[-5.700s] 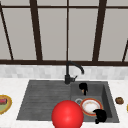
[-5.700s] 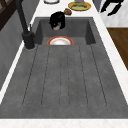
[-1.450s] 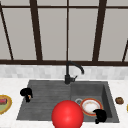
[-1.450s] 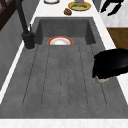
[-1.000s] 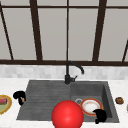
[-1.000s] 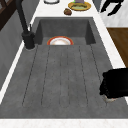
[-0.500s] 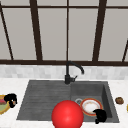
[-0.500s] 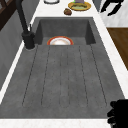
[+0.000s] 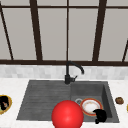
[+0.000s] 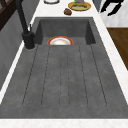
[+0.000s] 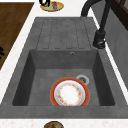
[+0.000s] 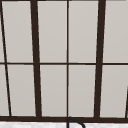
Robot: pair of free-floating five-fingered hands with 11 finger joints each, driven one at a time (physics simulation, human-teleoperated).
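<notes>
Two hands: the left hand (image 9: pixel 4 103) has moved from the sink (image 9: pixel 37 95) to the yellow plate (image 9: pixel 9 104) at the bench's left end, grip unclear; right hand (image 9: pixel 100 115), fingers apparently spread, hangs off the bench's front edge.

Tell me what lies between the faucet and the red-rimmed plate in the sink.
Bare grey sink floor, in the right side view: between faucet and red-rimmed plate there is just the drain, beside the plate's rim.

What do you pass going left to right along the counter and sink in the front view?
Left hand over the yellow plate, grey drainboard, red ball, red-rimmed plate, right hand, brown round item.
</notes>
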